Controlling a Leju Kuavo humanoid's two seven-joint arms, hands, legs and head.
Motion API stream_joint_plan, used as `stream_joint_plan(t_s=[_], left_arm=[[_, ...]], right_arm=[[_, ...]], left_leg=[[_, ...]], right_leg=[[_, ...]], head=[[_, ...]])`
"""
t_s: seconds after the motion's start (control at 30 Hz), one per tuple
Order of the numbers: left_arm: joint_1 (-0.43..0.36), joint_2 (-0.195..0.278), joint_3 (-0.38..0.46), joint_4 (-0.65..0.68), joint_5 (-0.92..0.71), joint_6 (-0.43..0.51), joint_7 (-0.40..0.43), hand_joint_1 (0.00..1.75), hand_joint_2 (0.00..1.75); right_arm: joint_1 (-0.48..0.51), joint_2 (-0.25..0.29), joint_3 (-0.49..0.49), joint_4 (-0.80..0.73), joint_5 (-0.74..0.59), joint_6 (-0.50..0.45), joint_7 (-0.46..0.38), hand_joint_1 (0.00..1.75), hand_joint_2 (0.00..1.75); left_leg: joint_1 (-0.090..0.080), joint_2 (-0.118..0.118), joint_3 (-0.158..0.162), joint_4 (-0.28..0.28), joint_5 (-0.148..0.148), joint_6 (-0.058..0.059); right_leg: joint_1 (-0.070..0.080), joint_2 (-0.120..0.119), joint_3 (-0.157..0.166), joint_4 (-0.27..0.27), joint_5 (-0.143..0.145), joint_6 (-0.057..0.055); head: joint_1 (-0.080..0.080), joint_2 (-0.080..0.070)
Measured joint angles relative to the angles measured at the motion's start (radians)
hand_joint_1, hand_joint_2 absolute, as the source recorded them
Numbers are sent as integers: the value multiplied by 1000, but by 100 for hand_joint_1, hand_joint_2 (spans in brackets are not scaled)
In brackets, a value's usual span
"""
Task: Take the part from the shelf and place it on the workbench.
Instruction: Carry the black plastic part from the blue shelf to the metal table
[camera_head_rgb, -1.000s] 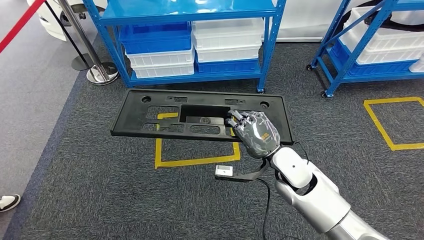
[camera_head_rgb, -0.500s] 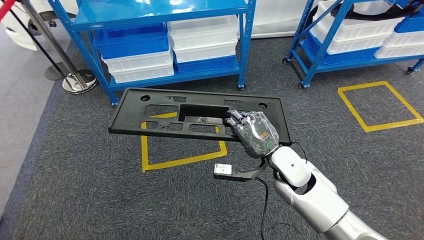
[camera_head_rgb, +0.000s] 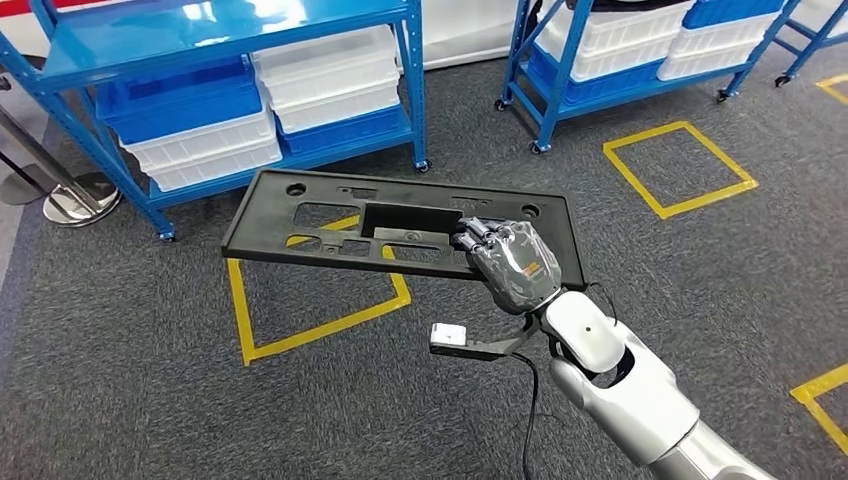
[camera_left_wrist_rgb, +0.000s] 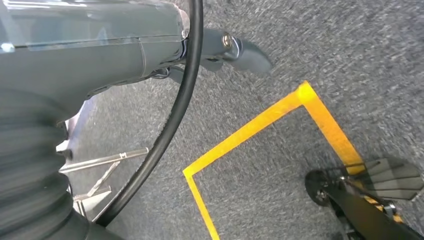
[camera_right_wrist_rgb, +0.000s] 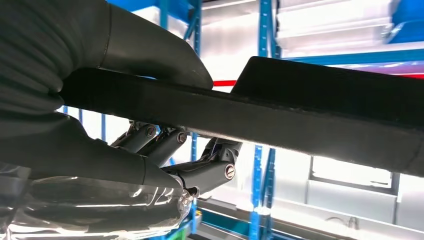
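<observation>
While clamping it near the right end, holds the long flat black plastic part with cut-out windows (camera_head_rgb: 400, 225) out in the air above the dark grey carpet (camera_head_rgb: 150, 400), well apart from the blue metal shelf of white and blue bins (camera_head_rgb: 230, 30) behind. Grips with the right robot hand (camera_head_rgb: 510, 265): thick grey thumb (camera_right_wrist_rgb: 125, 50) on one face, darker fingers (camera_right_wrist_rgb: 200, 175) curled against the other, rim of the part sandwiched between. Carries it roughly level, probably so that the long unsupported end does not swing and lever out of the grasp. Takes it by the rim beside a cut-out, likely for an edge thin enough to close around. Hangs the left robot hand (camera_left_wrist_rgb: 100, 60) low over the carpet near a yellow tape square (camera_left_wrist_rgb: 250, 132), fully open. Judged mid-carry: off the shelf already, not yet set on the surface. Calls for a steady wrist in any turn, given the leverage of that far end
</observation>
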Motion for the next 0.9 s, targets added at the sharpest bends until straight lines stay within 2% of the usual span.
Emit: stream_joint_plan(t_s=[0.07,0.1,0.13,0.17,0.2,0.23,0.27,0.33,0.37,0.4,0.47,0.5,0.57,0.6,0.63,0.67,0.7,0.73,0.77,0.83,0.87,0.9], left_arm=[[0,0,0,0,0,0,-1,0,175],[2,0,0,0,1,0,-1,0,175],[3,0,0,0,1,0,-1,0,175],[5,0,0,0,1,0,-1,0,175],[6,0,0,0,2,0,-1,0,175],[7,0,0,0,2,0,-1,0,175],[7,0,0,0,2,0,-1,0,175],[8,1,0,1,4,0,-2,0,175],[8,1,0,1,5,0,-3,0,175],[8,2,0,1,6,0,-3,0,175],[6,2,0,2,7,-2,-4,0,175],[5,2,0,2,8,-4,-4,0,175],[5,1,0,2,8,-7,-5,0,175],[6,1,0,2,9,-8,-5,0,175],[7,1,0,2,10,-9,-6,0,175],[8,1,0,2,10,-9,-6,0,175],[9,1,0,2,11,-9,-6,0,175],[8,1,-1,2,11,-9,-6,0,175],[8,1,-1,2,12,-10,-6,0,175],[6,1,-3,2,12,-9,-6,0,175],[6,1,-5,2,13,-9,-6,0,175],[5,1,-7,2,13,-9,-6,0,175]], right_arm=[[-1,0,0,-1,-1,0,0,169,175],[0,0,-1,-1,-1,0,0,169,175],[1,0,-1,-1,-2,0,0,169,175],[4,0,-1,-1,-3,0,0,169,175],[7,0,-1,-1,-4,0,1,169,175],[10,0,-1,-1,-5,0,1,169,175],[12,0,-1,-2,-7,0,1,169,175],[14,0,-3,-4,-14,0,2,169,175],[14,0,-4,-5,-19,1,3,169,175],[16,0,-6,-7,-23,1,4,169,175],[21,-2,-10,-10,-28,3,6,169,175],[24,-4,-13,-11,-30,4,6,169,175],[28,-8,-19,-15,-35,5,7,169,175],[29,-9,-21,-16,-37,7,7,169,175],[30,-9,-23,-18,-39,8,8,169,175],[32,-10,-24,-18,-41,10,8,169,175],[37,-10,-24,-18,-42,12,8,169,175],[41,-11,-24,-18,-42,13,8,169,175],[44,-12,-25,-19,-42,14,8,169,175],[47,-13,-29,-25,-43,14,8,169,175],[48,-14,-31,-29,-45,14,8,169,175],[49,-14,-34,-34,-47,14,8,169,175]], left_leg=[[5,-46,-30,73,-53,-7],[6,-70,-57,139,-90,-8],[6,-84,-88,209,-121,-8],[6,-90,-112,261,-137,-7],[6,-93,-122,280,-134,-5],[6,-95,-112,258,-109,-1],[6,-106,-86,200,-72,5],[7,-154,-27,69,-13,17],[6,-174,-9,29,-2,21],[5,-184,-2,12,-4,23],[5,-164,2,-2,-1,26],[7,-151,4,-10,5,30],[9,-123,8,-24,15,38],[6,-109,8,-26,17,41],[4,-95,6,-25,16,43],[2,-81,5,-24,16,45],[1,-67,5,-23,15,45],[1,-54,5,-22,14,45],[1,-42,5,-20,12,43],[-2,-21,5,-13,4,36],[-4,-12,5,-9,0,30],[-7,-3,6,-7,-3,25]], right_leg=[[-3,17,-2,-3,5,-11],[-1,27,-4,-3,7,-14],[1,37,-5,-3,8,-17],[3,49,-7,-3,9,-18],[5,61,-8,-2,10,-19],[6,75,-8,-1,10,-19],[7,88,-8,0,11,-19],[7,113,-9,3,13,-15],[6,124,-14,4,16,-10],[3,135,-19,3,19,-4],[0,158,-27,-1,29,12],[1,152,-31,2,27,18],[6,102,-59,54,-9,25],[6,68,-85,110,-41,26],[5,46,-115,175,-73,28],[4,35,-139,230,-94,31],[2,30,-149,257,-99,33],[0,25,-139,246,-85,34],[-1,18,-110,199,-58,34],[3,-23,-34,66,-12,29],[7,-38,-10,22,-2,24],[12,-47,0,0,-2,19]], head=[[0,0],[0,0],[0,0],[0,0],[0,0],[0,0],[0,0],[0,0],[0,0],[0,0],[0,0],[0,0],[0,0],[0,0],[0,0],[0,0],[0,0],[0,0],[0,0],[0,0],[0,0],[0,0]])
